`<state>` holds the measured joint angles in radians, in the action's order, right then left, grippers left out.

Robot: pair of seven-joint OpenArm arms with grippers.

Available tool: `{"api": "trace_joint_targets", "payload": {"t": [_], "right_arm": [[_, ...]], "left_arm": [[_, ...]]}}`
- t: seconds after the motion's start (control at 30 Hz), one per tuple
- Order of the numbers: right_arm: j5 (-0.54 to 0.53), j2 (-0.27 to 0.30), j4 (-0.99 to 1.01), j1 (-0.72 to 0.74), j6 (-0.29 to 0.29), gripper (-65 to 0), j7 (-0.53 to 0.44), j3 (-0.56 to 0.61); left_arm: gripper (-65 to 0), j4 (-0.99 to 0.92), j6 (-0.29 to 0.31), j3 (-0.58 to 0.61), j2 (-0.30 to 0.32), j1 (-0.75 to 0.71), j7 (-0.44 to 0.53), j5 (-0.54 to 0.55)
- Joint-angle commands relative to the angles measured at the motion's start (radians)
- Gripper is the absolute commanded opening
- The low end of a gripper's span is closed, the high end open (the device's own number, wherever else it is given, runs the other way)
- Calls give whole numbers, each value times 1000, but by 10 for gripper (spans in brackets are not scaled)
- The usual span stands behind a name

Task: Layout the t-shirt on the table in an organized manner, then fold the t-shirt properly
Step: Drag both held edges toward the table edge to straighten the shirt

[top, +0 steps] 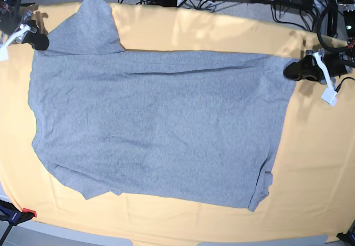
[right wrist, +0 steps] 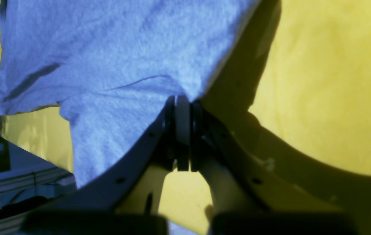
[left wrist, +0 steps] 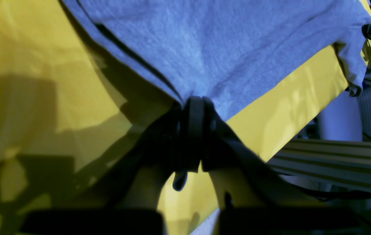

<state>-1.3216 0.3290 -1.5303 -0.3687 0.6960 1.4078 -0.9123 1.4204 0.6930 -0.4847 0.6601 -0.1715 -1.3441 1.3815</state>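
The t-shirt (top: 155, 129) is spread out with its far side held up off the table, plain grey side up, across the middle of the bench (top: 321, 163), one sleeve reaching the far edge. The left pincer (left wrist: 193, 101) is clamped on a shirt corner near the bench's far right side. The right pincer (right wrist: 182, 99) is clamped on the corner near the far left corner.

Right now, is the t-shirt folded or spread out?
Spread out. In the base view the t-shirt is open in one layer across the table, one sleeve turned up at the far corner; no fold made yet.
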Motion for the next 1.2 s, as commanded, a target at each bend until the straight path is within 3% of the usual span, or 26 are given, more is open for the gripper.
{"api": "trace_joint_targets", "payload": {"t": [0.0, 0.1, 0.4, 0.63, 0.97, 1.17], "right_arm": [[-57, 22, -19, -3, 2, -650, -12, -19], [-162, 23, -45, -29, 2, -650, -12, -49], [-162, 17, -150, -120, 2, -650, -12, -89], [-162, 20, -150, -121, 2, -650, -12, -92], [-162, 40, -150, -121, 2, -650, -12, -92], [-162, 40, -150, -121, 2, -650, -12, -92]], "left_arm": [[-650, 12, 5, -8, 24, 18, 11, 26], [-650, 12, 5, -8, 24, 24, 11, 23], [-650, 12, 5, -8, 21, 34, 10, 23], [-650, 12, 5, -8, 31, 34, -52, 29], [-650, 12, 5, -8, 108, 34, -52, 102], [-650, 12, 5, -8, 101, 33, -52, 102]]}}
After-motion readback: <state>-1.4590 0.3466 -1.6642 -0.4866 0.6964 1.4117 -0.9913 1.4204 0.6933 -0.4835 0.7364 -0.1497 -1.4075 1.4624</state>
